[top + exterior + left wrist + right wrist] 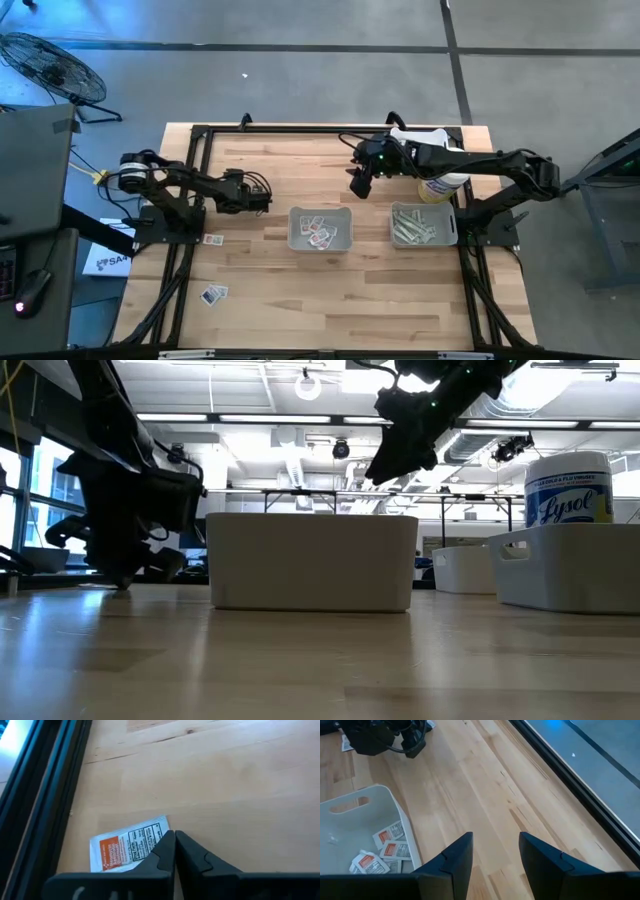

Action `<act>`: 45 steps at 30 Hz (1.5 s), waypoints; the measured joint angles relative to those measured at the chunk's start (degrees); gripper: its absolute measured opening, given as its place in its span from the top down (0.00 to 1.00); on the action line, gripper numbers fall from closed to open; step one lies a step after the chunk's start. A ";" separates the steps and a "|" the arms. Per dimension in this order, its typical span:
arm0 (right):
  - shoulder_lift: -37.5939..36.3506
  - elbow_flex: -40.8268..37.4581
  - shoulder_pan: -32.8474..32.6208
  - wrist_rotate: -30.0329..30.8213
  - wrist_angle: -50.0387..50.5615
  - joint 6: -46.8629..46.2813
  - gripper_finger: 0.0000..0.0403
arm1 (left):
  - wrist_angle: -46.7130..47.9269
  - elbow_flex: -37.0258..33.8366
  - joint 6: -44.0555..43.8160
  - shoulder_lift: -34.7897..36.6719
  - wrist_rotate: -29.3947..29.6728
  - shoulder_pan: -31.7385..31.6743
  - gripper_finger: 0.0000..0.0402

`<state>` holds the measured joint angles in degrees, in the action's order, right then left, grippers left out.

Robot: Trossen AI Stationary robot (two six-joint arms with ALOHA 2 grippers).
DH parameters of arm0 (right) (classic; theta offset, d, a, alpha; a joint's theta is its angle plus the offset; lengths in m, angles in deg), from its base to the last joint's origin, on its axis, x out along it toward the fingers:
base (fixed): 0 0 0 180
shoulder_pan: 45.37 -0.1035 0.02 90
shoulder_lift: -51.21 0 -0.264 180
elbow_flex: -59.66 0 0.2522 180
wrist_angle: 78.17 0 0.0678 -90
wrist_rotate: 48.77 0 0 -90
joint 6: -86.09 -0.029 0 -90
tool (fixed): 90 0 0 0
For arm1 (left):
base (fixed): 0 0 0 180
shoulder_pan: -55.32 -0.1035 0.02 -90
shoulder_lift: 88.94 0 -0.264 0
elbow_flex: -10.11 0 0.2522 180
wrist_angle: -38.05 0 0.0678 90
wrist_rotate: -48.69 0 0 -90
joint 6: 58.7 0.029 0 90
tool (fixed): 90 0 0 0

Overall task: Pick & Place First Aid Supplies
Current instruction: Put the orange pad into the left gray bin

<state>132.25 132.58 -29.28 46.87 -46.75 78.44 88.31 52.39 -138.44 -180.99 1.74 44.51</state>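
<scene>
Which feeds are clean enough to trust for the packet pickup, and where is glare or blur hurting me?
Left wrist view: sharp, the packet print shows orange and black. Low view: ceiling lights backlight the scene, arms read as silhouettes, foreground tabletop is soft. High view: evenly lit, packets tiny.

The left gripper (175,836) covers one corner of a white packet (127,849), its small print unreadable.
</scene>
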 joint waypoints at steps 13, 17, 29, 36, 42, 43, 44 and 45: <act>0.00 0.00 -1.14 0.16 0.02 0.14 0.62 | 2.13 4.31 5.52 -0.15 -0.07 0.82 1.00; 0.00 0.00 -1.14 0.16 0.10 0.14 0.62 | 1.78 7.37 9.00 -0.15 -1.07 1.15 1.00; 0.00 0.00 -1.14 0.16 0.14 0.16 0.62 | 3.25 14.49 14.12 -0.02 2.82 5.59 1.00; 0.00 0.00 -1.14 0.17 0.16 0.18 0.62 | 8.22 14.82 16.41 -0.02 0.49 5.05 0.96; 0.00 0.00 -1.14 0.38 0.15 0.16 0.62 | 7.41 14.82 21.76 0.00 -3.16 2.17 0.77; 0.00 0.00 -1.14 0.38 0.16 0.15 0.62 | 7.40 14.80 22.70 0.02 -3.58 1.42 0.74; 0.00 0.00 -1.18 0.38 0.19 0.13 0.62 | 7.20 14.63 23.60 0.02 -3.67 0.74 0.71; 0.00 0.00 -1.26 0.38 0.32 0.11 0.62 | 6.98 14.30 23.98 0.04 -3.70 -0.03 0.69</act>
<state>132.25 132.58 -30.54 47.26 -46.43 78.56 95.29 66.69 -114.46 -180.95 -1.95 44.48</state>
